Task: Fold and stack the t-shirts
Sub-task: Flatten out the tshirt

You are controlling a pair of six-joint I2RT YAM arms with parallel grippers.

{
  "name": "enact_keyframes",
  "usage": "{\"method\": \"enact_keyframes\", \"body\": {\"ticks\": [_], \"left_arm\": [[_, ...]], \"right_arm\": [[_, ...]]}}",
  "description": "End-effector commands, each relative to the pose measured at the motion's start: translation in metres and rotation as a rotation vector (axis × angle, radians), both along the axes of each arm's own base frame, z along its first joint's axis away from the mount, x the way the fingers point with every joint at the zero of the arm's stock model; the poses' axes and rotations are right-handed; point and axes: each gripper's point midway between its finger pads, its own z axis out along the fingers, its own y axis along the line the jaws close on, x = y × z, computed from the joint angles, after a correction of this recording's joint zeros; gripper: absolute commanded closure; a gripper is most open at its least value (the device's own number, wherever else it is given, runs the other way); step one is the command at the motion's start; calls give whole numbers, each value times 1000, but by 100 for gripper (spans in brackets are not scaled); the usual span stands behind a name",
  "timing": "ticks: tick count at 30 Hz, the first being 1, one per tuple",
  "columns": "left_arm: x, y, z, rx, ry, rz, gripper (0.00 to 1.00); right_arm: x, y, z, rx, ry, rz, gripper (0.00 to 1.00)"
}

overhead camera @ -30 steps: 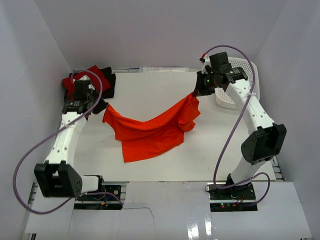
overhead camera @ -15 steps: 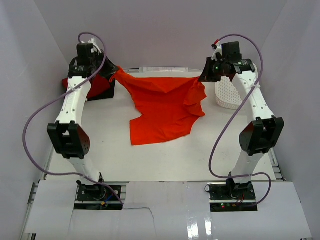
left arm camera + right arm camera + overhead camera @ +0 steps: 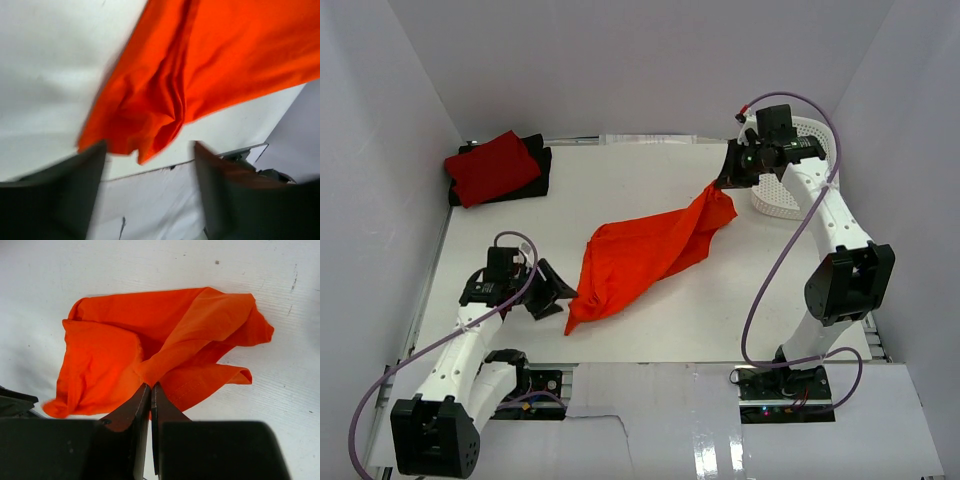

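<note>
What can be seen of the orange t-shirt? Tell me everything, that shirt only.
The orange t-shirt is bright, plain, soft cloth, unfolded and bunched into a long creased strip. It runs diagonally across the white table, near-left end lying on the surface, far-right end lifted. The right gripper is shut on that raised end. The left gripper stands open at the lower corner, fingers apart, not pinching it.

White table (image 3: 650, 190) is sitting boxed in on three sides. Back wall (image 3: 640, 70), left wall (image 3: 370, 170) and right wall (image 3: 910, 170), all plain pale grey, are rising around it. Soft even light is falling. Glossy white panel (image 3: 650, 430) along near edge is catching glare. White perforated basket (image 3: 772, 203) is standing at far right.
</note>
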Motion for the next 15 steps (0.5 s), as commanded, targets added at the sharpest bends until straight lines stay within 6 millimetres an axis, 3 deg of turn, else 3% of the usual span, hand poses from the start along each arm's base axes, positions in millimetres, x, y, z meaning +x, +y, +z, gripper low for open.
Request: {"method": "enact_keyframes", "body": {"ticks": [1, 4, 9, 11, 14, 15], "left_arm": [[-8, -6, 19, -40, 14, -7, 2], [-1, 4, 23, 27, 8, 0, 2], [51, 1, 57, 44, -154, -34, 2], [67, 1, 61, 56, -186, -54, 2], [103, 6, 66, 126, -251, -98, 20], [119, 8, 65, 150, -254, -99, 21]], "right_arm": [[5, 4, 19, 0, -56, 22, 92], [4, 7, 19, 3, -56, 30, 92], [-1, 12, 13, 3, -46, 49, 92], [-3, 15, 12, 7, -48, 56, 92], [-8, 17, 7, 7, -41, 65, 92], [-10, 17, 5, 5, -37, 68, 92]]}}
